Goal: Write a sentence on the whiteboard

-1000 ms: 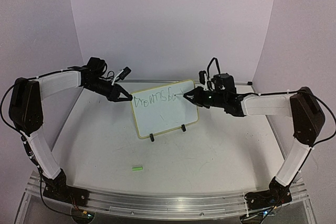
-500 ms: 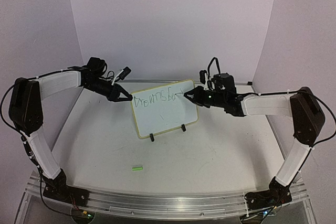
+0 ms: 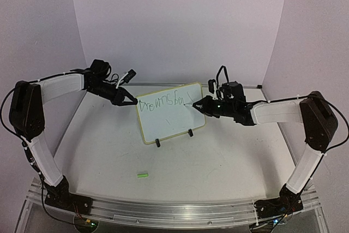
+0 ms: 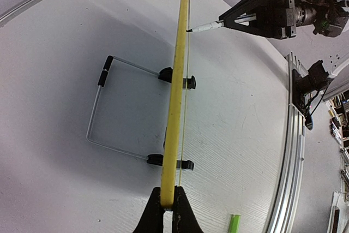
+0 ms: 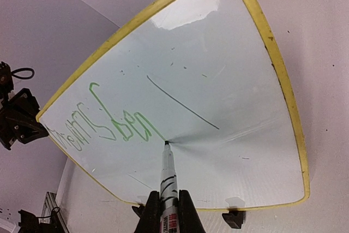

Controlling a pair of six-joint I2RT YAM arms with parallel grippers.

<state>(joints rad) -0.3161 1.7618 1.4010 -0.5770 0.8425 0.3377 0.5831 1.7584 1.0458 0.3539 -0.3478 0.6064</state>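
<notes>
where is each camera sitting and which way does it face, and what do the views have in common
top external: above and behind the robot, looking down over the table at the whiteboard; left arm and right arm show
left wrist: on the left gripper, looking along the board's yellow edge, which its jaws clamp at the bottom
right wrist: on the right gripper, facing the written side; its jaws hold the marker, tip on the board
shared: each wrist view shows the other gripper

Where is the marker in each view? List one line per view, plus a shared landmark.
Top external: marker just right of centre, tip on the whiteboard.
Left wrist: upper right, tip pointing at the edge-on board.
Right wrist: bottom centre, tip on the board.
Shared landmark: the whiteboard's yellow frame.
</notes>
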